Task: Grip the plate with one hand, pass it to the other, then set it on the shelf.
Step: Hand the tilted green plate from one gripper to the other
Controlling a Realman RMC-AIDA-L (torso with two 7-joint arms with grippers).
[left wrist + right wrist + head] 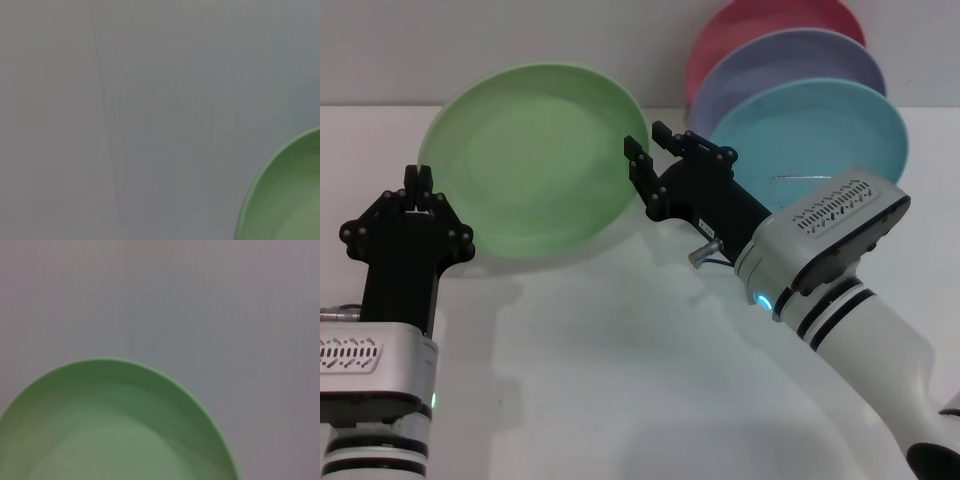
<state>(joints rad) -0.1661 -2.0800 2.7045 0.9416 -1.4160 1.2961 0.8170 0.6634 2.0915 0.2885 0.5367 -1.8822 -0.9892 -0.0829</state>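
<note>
The right claw point(642, 160) is closing on the right-hand rim of the light green plate point(535, 160), its 2 fingers still open around the edge, while the left claw holds the plate tilted and lifted off the white tabletop point(620, 360), where its shadow falls. The right wrist view looks down into the plate's hollow, so the dish sits directly ahead of that claw. Across from it, the left claw point(418, 190) stands just at the plate's left rim, its fingertips close together at the edge; they already pinch the plate, and the left wrist view shows only a slice of green rim at 1 corner. By the look of things, the handover is the step in hand: the plate hangs between the 2 claws, carried by the left. The next move likely calls for the right claw to take a firm hold on its side of the rim before the left lets go. Behind the right arm, 3 other plates, pink point(770, 25), lavender point(790, 65) and turquoise-blue point(815, 130), stand in the wire shelf point(800, 179), of which only a thin wire shows.
</note>
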